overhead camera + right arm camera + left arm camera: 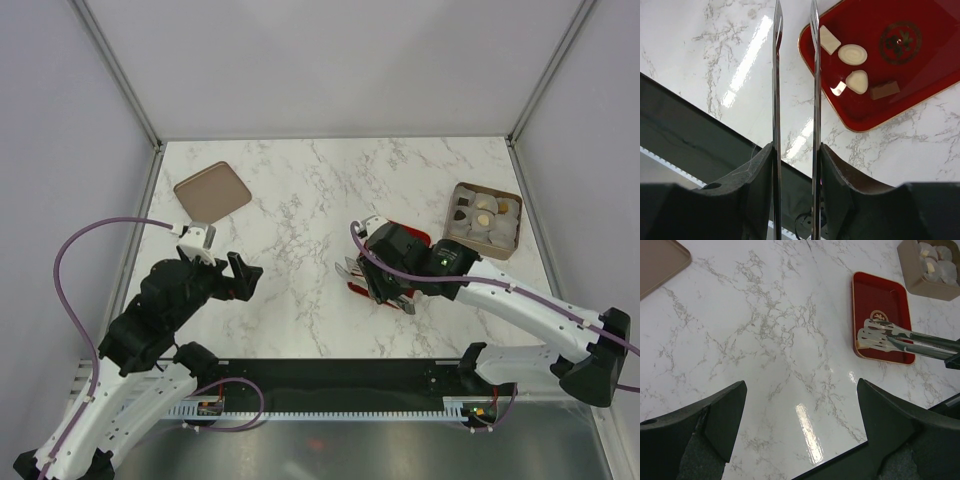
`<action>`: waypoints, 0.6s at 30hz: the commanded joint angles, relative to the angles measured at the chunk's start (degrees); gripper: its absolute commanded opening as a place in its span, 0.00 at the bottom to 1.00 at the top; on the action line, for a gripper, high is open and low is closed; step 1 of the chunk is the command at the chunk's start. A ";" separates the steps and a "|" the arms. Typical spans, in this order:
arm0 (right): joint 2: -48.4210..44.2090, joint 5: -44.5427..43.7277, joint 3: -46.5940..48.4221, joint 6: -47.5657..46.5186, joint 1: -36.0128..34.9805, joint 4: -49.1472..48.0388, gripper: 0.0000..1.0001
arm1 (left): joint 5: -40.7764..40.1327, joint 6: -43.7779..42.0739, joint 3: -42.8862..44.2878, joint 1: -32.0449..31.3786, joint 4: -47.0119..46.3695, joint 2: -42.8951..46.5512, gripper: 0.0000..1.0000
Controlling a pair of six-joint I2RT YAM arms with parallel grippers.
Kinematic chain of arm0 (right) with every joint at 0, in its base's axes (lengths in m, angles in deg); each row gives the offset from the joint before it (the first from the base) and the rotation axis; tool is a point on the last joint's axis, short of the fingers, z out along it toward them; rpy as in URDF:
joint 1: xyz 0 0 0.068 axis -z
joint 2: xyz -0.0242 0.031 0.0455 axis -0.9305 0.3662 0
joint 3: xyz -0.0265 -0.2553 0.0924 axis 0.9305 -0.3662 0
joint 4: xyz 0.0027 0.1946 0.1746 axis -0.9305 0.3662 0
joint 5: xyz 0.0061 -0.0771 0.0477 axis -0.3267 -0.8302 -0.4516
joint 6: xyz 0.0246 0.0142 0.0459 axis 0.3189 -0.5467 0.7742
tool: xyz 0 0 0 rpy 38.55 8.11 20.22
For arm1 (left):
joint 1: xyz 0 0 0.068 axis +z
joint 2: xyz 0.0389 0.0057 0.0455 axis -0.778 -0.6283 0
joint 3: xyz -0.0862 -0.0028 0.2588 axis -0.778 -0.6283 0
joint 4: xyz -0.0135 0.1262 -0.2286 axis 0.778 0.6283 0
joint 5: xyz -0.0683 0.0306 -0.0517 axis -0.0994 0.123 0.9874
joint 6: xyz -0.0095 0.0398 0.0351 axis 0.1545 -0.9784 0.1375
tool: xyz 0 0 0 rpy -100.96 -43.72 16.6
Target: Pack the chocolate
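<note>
Several pieces of chocolate lie on a red tray: a cream rectangle, a cream round, a cream heart and a brown bar. My right gripper is shut on metal tongs. The two blades stand a little apart with nothing between them, their tips at the tray's near-left corner. From above, the right gripper covers most of the tray. More cream and dark pieces sit in a tan box. My left gripper hangs open over bare marble at the left.
A tan lid lies flat at the back left. The box stands just right of the tray, near the right wall. The table's black front edge runs along the near side, in front of both grippers.
</note>
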 commanded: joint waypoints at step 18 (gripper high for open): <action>-3.67 -6.08 -1.03 -0.66 -0.25 6.95 0.49 | -1.43 1.41 0.03 -0.47 -0.51 1.11 1.00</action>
